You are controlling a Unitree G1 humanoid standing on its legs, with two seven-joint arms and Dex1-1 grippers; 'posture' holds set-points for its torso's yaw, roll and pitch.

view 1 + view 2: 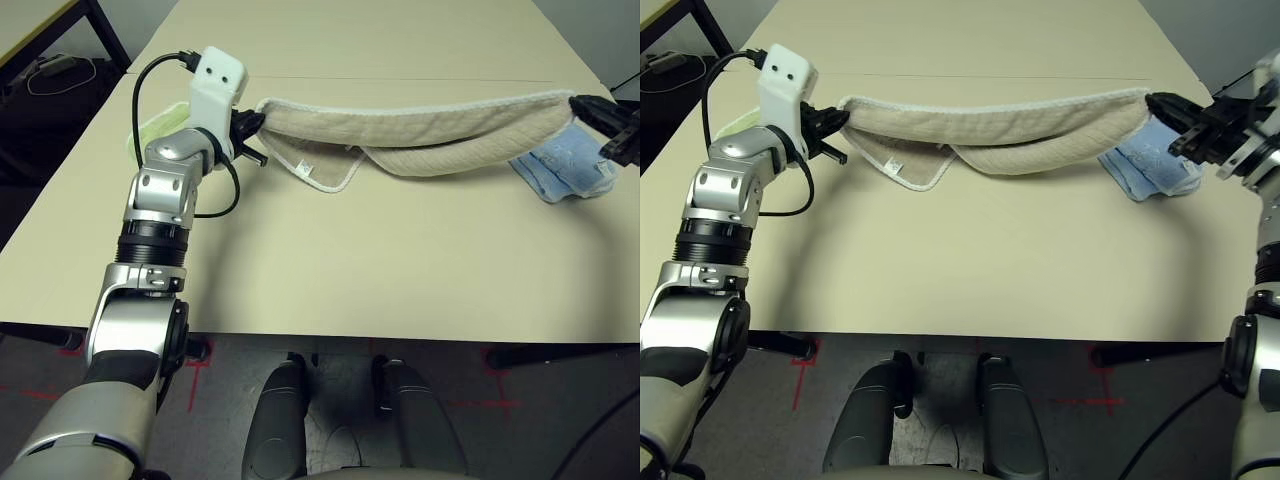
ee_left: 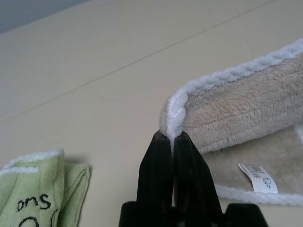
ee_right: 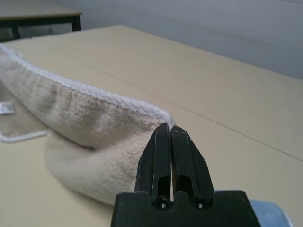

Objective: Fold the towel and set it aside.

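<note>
The beige towel (image 1: 420, 128) with white stitched edging hangs stretched across the far half of the table, sagging in the middle, a loose corner with a white label (image 2: 258, 177) resting on the tabletop. My left gripper (image 1: 254, 124) is shut on the towel's left end; in the left wrist view the black fingers (image 2: 158, 165) pinch the white edge. My right gripper (image 1: 1158, 103) is shut on the towel's right end, with the cloth drooping from its fingertips (image 3: 163, 142) in the right wrist view.
A light green folded towel (image 1: 160, 128) lies at the far left beside my left wrist. A light blue folded towel (image 1: 1145, 165) lies at the right, below my right gripper. The beige table (image 1: 330, 270) has bare room near its front edge. A dark desk (image 1: 40, 30) stands beyond the far left.
</note>
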